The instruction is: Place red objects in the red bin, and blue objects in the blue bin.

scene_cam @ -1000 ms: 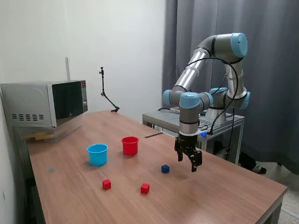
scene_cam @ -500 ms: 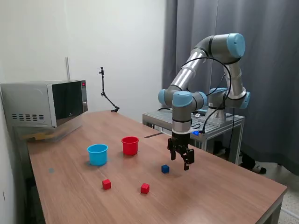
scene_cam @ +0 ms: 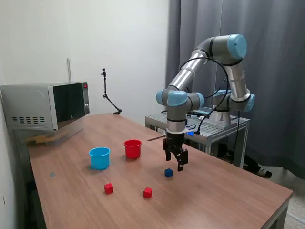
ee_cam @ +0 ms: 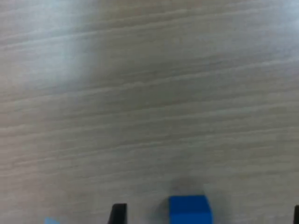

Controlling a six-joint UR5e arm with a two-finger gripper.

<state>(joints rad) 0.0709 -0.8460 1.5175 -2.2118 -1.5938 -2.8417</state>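
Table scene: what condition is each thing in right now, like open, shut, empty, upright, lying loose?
gripper: open, holding nothing, above the table beside the blue cube.
blue cube: loose on the table, not gripped.
two red cubes: loose on the table, apart from each other.
red cup: upright; contents cannot be seen.
blue cup: upright; contents cannot be seen.
microwave: door shut.

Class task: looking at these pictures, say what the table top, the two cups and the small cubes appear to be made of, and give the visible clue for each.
Table top: wood or wood-look laminate, matt; grain lines run along it in the wrist view.
Red cup and light blue cup: probably plastic; uniform colour, thin rims, slight sheen.
Blue cube and red cubes: solid colour, sharp edges; painted wood, plastic or foam, impossible to tell which.
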